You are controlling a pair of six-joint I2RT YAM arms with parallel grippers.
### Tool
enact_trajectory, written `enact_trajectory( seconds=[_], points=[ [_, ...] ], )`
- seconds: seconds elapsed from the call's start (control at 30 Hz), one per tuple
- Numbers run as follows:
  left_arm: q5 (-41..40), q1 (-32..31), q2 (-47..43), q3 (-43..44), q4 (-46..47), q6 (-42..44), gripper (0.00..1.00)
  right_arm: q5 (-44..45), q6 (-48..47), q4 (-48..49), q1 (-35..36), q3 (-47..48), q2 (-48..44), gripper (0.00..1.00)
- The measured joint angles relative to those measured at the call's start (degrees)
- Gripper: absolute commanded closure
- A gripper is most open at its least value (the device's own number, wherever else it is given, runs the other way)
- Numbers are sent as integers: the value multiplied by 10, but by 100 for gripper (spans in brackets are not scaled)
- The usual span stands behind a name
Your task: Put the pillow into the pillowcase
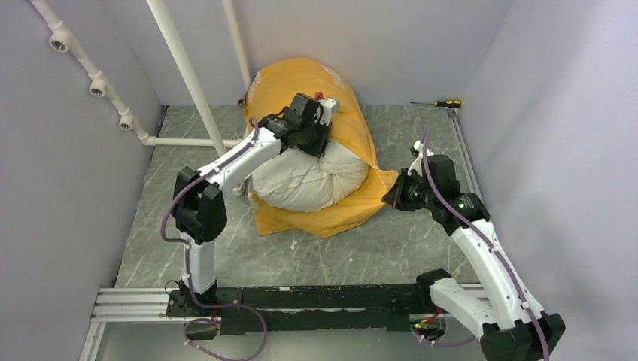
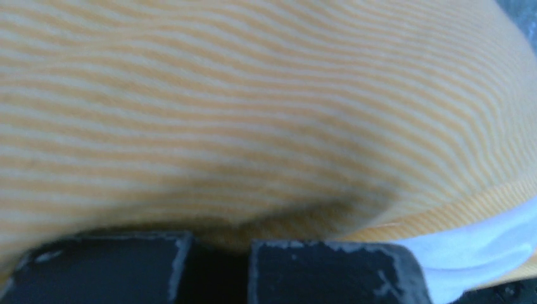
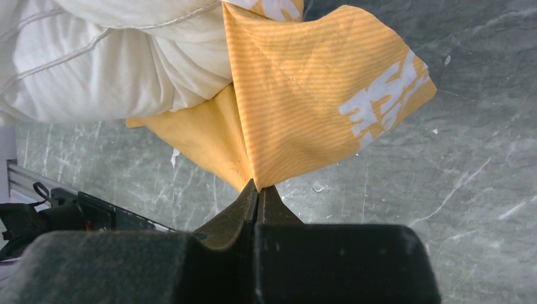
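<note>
Robot lab test cell, not a home. Two arms (image 1: 226,165) are bolted to an aluminium rail (image 1: 135,304) at the near edge of a grey marble-pattern tabletop (image 1: 338,256). Plain grey walls (image 1: 557,113) box in three sides. White pipe frame (image 1: 180,68) at the back left, loose purple cables (image 1: 248,331) by the bases, screwdriver (image 1: 440,103) in the far right corner.

left arm (image 1: 239,156): white shells, black joints | right arm (image 1: 481,252): green light (image 1: 460,201) | cables (image 1: 164,218): purple | left pincer (image 2: 218,253): scuffed black

High rear overview plus two close wrist views of pillowcase (image 1: 290,75)
</note>
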Motion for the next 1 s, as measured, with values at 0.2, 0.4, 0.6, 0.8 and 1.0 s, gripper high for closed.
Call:
enact_trajectory(
  seconds=[0.2,0.4,0.6,0.8,1.0],
  points=[
    [-64,-8,-10,-17,34,3,100,-34,8,-13,-4,26,-35,100],
    [-116,-9,-8,-8,45,45,100,-156,28,-16,-9,43,-73,100],
    [-143,-10,-7,-9,50,75,100,-271,24,10,-8,71,-125,100],
    [-140,-10,-28,-44,70,77,100,-156,14,-5,-6,73,-76,19],
    [-128,-10,-55,-77,76,73,100,-95,47,60,-16,-47,9,0]
  ],
)
